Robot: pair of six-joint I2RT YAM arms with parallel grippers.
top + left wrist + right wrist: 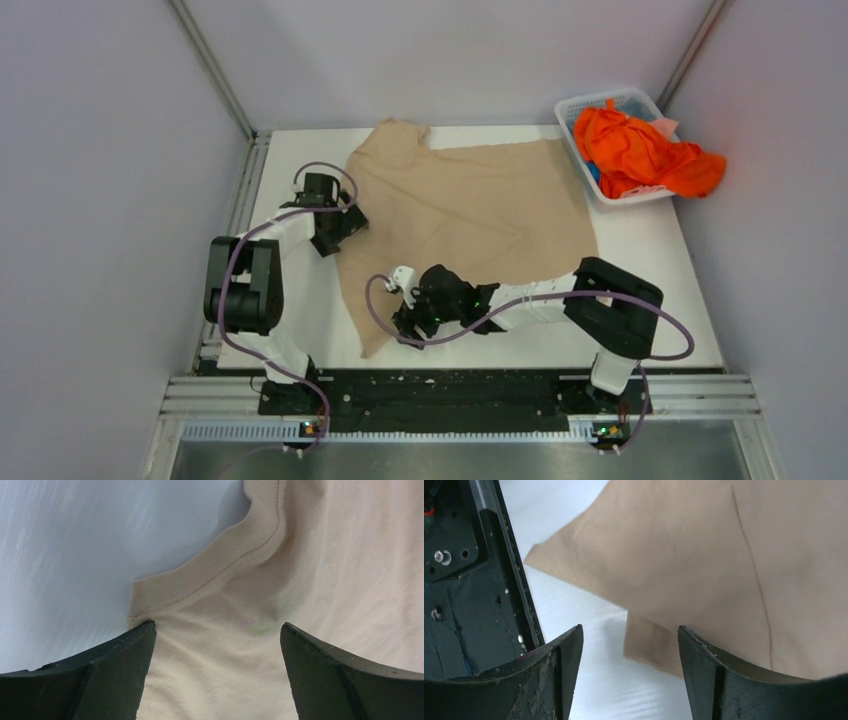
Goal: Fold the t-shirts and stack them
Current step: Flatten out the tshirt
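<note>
Slippage was my worry: my left pincer gaped wide over the beige t-shirt, collar just ahead of its tips, while my right pincer stood open, a doubled cloth edge just beyond it on the table. A shallow bite might have caught one layer only.

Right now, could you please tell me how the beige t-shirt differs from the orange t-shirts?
The beige t-shirt lies spread out, mostly flat; the orange t-shirts are crumpled in a heap. The beige t-shirt rests directly on the table, while the orange t-shirts sit in the white basket at the far right, spilling over its rim. Both are soft cloth, not yet stacked.
</note>
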